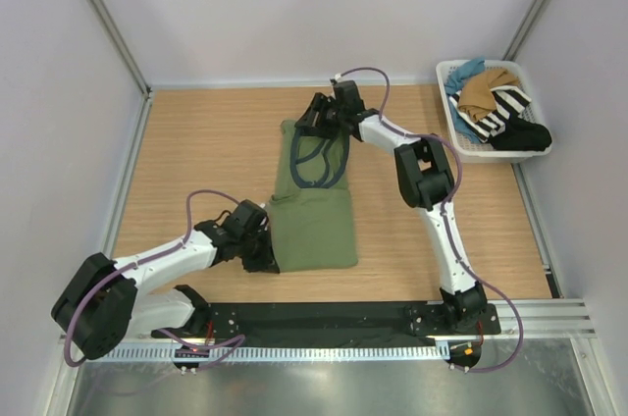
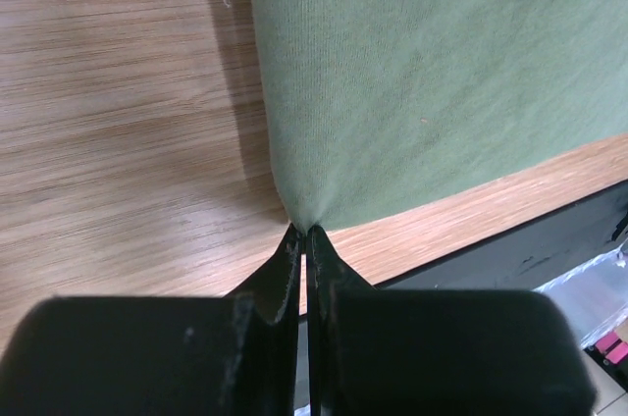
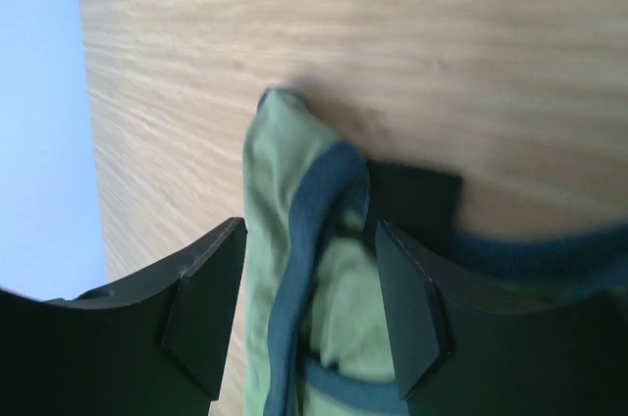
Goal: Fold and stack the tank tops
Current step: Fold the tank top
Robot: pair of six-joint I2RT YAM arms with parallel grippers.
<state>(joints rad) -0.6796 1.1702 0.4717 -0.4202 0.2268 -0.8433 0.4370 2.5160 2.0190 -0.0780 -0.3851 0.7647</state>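
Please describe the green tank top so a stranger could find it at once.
Look at the middle of the wooden table. The olive green tank top lies there alone. Its dark blue-grey trim and its place outside the white basket at the far right set it apart.

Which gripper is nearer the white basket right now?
Right. The right gripper sits open over the strap end of the olive tank top, level with the white basket at the far side. The left gripper pinches the top's near-left hem corner, farther away.
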